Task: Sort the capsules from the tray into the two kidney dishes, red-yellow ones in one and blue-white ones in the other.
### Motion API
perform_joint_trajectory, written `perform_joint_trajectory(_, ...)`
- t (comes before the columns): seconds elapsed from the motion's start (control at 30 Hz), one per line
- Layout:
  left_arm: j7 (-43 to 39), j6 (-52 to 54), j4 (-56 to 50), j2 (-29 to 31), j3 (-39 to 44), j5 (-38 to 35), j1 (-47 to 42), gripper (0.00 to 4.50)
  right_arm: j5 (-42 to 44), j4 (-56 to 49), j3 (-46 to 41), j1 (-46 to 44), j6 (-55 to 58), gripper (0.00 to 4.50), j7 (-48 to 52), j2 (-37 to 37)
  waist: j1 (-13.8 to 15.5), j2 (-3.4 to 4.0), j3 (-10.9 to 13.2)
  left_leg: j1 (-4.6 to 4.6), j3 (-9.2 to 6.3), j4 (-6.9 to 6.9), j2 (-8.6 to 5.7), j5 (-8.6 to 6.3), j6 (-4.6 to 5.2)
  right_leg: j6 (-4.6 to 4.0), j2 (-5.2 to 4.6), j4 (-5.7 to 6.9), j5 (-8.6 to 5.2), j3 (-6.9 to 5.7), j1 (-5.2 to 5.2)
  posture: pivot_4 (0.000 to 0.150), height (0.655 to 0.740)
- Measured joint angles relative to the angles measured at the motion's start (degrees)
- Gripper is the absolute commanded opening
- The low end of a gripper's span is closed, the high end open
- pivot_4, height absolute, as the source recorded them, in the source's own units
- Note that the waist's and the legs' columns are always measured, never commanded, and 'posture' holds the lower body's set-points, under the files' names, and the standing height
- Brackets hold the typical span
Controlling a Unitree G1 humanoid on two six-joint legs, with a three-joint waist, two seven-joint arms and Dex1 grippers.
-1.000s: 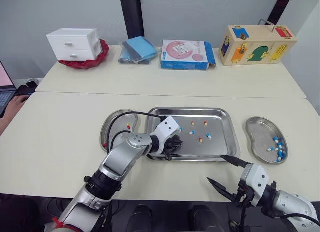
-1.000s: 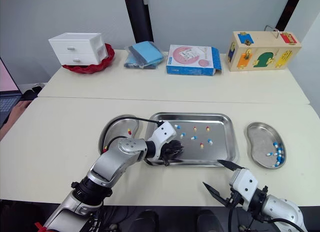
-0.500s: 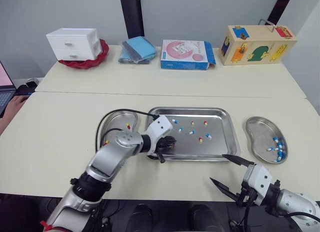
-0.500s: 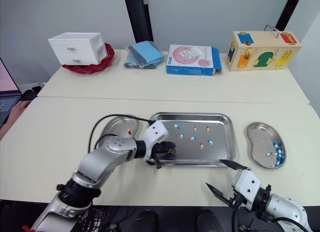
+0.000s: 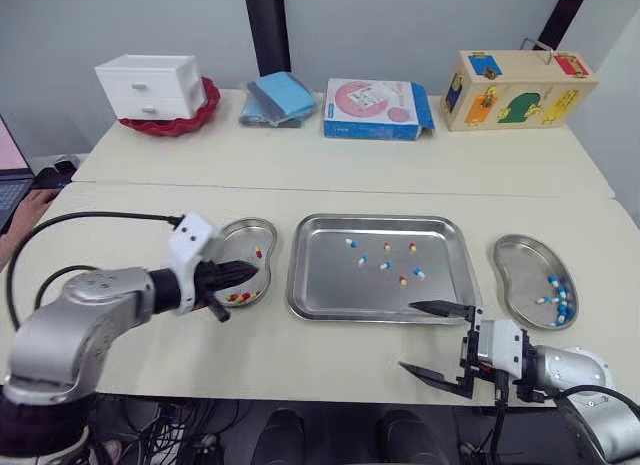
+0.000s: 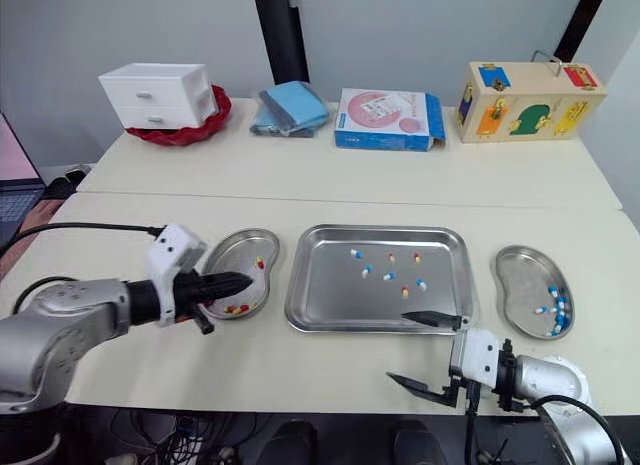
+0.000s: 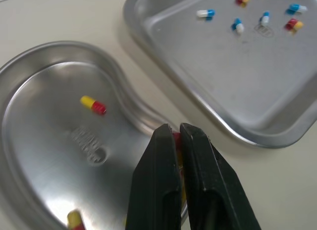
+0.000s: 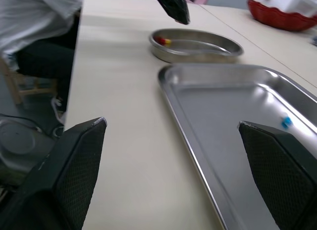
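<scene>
Moved: left gripper [image 5: 248, 273] went from tray [image 5: 335, 290] to over left dish [image 5: 240, 224]
Capsule: red-yellow capsule [image 7: 176, 139] pinched in its closed tips; light, slick, crushable; hold mid-body
Right gripper [image 5: 410, 336]: spread open, at tray's near right corner

I can read no words or numbers anywhere. The box [image 5: 377, 109] at the far edge of the table [image 5: 330, 170] carries print too small to make out. Stamped marks in the left dish [image 7: 44, 121] and tray [image 7: 223, 76] are illegible.
</scene>
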Motion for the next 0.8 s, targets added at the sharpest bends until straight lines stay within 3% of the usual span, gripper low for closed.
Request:
perform_joint_trajectory(0.5, 3.14, -8.43, 3.33, -0.43, 2.41, 0.31, 3.27, 0.03, 2.06, -2.64, 3.58, -7.08, 6.22, 4.5, -1.75, 3.0, -0.17, 0.01, 0.01, 0.0, -0.02, -0.02, 0.0, 0.0, 0.0, -0.01, 0.01, 0.01, 0.0, -0.01, -0.03, 0.15, 0.74)
perform_joint_trajectory(0.63, 3.48, -10.79, 5.57, -0.45, 2.4, 0.4, 2.99, 1.07, 2.04, -2.8, 3.69, -8.49, 7.15, 4.5, -2.85, 3.56, -0.16, 0.01, 0.01, 0.0, -0.02, -0.02, 0.0, 0.0, 0.0, -0.01, 0.01, 0.01, 0.0, -0.01, -0.04, 0.15, 0.74)
perform_joint_trajectory(0.8, 2.63, -12.83, 7.04, -0.05, 2.4, 0.4, 2.88, 2.77, 2.02, -2.8, 3.71, -8.6, 7.58, 4.5, -3.13, 3.55, -0.21, 0.01, 0.01, -0.01, -0.01, -0.03, 0.0, 0.0, 0.0, -0.01, 0.0, 0.01, 0.0, -0.01, -0.05, 0.15, 0.74)
